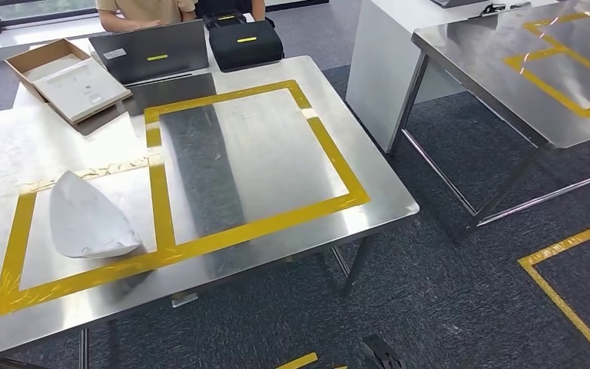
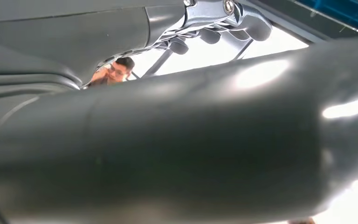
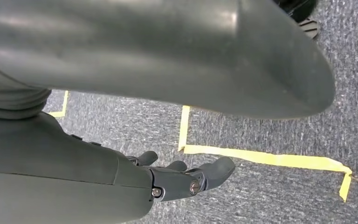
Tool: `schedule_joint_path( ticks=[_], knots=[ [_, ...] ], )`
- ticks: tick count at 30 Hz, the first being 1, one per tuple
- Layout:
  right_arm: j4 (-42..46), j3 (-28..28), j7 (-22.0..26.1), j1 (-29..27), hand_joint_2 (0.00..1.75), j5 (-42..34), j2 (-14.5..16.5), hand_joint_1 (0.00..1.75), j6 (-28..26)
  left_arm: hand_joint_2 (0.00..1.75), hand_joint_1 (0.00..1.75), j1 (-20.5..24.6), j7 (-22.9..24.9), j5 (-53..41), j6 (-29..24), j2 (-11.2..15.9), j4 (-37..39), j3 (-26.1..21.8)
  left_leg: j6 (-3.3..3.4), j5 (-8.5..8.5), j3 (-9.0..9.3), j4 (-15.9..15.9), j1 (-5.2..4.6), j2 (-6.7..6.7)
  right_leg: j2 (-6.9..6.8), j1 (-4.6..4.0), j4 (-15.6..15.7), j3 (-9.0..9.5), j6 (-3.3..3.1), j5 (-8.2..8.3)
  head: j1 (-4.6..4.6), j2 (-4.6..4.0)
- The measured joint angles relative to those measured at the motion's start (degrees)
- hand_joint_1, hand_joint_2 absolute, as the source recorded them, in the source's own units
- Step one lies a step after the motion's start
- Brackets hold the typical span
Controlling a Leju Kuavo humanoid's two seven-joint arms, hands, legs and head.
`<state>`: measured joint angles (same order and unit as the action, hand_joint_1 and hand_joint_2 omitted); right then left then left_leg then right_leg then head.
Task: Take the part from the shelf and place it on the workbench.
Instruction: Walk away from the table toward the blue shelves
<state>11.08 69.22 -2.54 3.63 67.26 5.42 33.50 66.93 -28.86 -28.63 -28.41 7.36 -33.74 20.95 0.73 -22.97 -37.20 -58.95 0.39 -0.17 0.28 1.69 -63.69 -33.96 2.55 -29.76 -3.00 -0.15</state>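
Note:
The part [image 1: 88, 217], a white curved shell, lies on the steel workbench [image 1: 276, 154] inside the smaller yellow-taped rectangle at its left. Nothing touches it. In the left wrist view my left hand [image 2: 205, 140] shows its thick grey thumb close to the camera, with dark fingers [image 2: 209, 35] beyond it and nothing between them. My right hand [image 3: 177, 179] hangs over the grey carpet, fingers [image 3: 216, 170] loosely extended and holding nothing.
At the workbench's far edge stand a cardboard box [image 1: 65, 77], a grey laptop [image 1: 154, 54] and a black case [image 1: 244, 42], with a person [image 1: 146, 11] seated behind. A second steel table [image 1: 522, 69] stands to the right. Yellow tape [image 1: 568, 296] marks the carpet.

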Motion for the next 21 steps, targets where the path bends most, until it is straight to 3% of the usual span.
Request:
schedule_joint_path(
  ticks=[2,5,7,10,12,13,16,18,20,21],
  knots=[
    [0.00,0.00,0.13,-0.02,0.00,0.14,0.03,0.00,-0.01,0.00,0.00,-0.15,0.20,-0.05,0.08,0.57,-0.70,-0.20,-0.97,0.20,-0.57,-0.55,-0.05,-0.21,0.27,-0.10,3.06,1.26,-0.68,0.94,-0.07,0.00],
    [0.00,0.00,0.22,-0.02,0.00,0.38,0.05,0.00,-0.02,0.00,0.00,-0.42,0.40,-0.19,0.50,1.64,-1.39,-0.32,-2.36,0.53,-1.09,-0.65,-0.03,-0.39,0.40,-0.19,3.13,0.48,-2.49,1.35,-0.06,0.00],
    [0.00,0.00,0.31,-0.13,0.00,0.51,0.05,0.00,-0.02,0.00,0.00,-0.52,0.38,-0.05,0.78,2.59,-1.54,-0.36,-2.96,-2.17,-2.23,-3.32,0.15,-0.25,0.32,-0.17,3.32,-0.11,-3.49,2.14,0.02,0.00],
    [0.00,0.00,0.44,-0.49,0.00,0.70,0.03,0.00,-0.08,0.00,0.00,-0.64,0.08,0.38,0.95,3.67,-1.50,-0.41,-3.35,-8.78,-5.15,-13.10,0.17,-0.13,0.28,-0.46,3.31,-1.45,-4.16,3.25,0.11,0.00],
    [0.00,0.00,0.46,-0.59,0.00,0.87,0.00,0.00,-0.14,0.00,0.00,-0.76,-0.28,0.77,0.99,4.19,-1.37,-0.42,-3.19,-9.52,-4.57,-15.31,0.14,-0.13,0.25,-0.78,3.26,-2.55,-4.26,4.10,0.09,0.00],
    [0.00,0.00,0.46,-0.59,0.00,0.95,-0.01,0.00,-0.14,0.00,0.00,-0.75,-0.44,0.93,1.00,4.42,-1.33,-0.41,-2.92,-8.60,-2.75,-13.45,0.08,-0.13,0.24,-0.93,3.25,-3.08,-4.27,4.52,0.09,0.00],
    [0.00,0.00,0.48,-0.55,0.00,1.03,-0.01,0.00,-0.13,0.00,0.00,-0.33,-0.71,1.11,0.99,4.82,-1.42,-0.42,-1.81,-6.38,4.78,-3.27,-0.49,-0.10,0.21,-1.15,3.29,-4.05,-3.91,5.66,0.04,0.00],
    [0.00,0.00,0.49,-0.51,0.00,1.03,0.01,0.00,-0.14,0.00,0.00,0.04,-0.69,1.18,0.92,4.95,-1.44,-0.42,-1.41,-6.33,6.14,-0.57,-1.00,-0.05,0.17,-1.02,3.48,-4.23,-3.27,6.36,0.07,0.00],
    [0.00,0.00,0.48,-0.49,0.00,1.04,-0.01,0.00,-0.15,0.00,0.00,0.26,-0.60,1.23,0.79,5.05,-1.36,-0.41,-0.83,-5.44,5.73,-0.04,-1.05,0.08,0.19,-0.89,3.63,-4.33,-2.56,6.87,0.21,0.00],
    [0.00,0.00,0.46,-0.50,0.00,1.05,-0.02,0.00,-0.13,0.00,0.00,0.31,-0.55,1.28,0.71,5.06,-1.34,-0.40,-0.42,-4.85,5.60,0.30,-0.91,0.19,0.18,-0.90,3.27,-4.58,-2.27,6.31,0.19,0.00]
  ],
)
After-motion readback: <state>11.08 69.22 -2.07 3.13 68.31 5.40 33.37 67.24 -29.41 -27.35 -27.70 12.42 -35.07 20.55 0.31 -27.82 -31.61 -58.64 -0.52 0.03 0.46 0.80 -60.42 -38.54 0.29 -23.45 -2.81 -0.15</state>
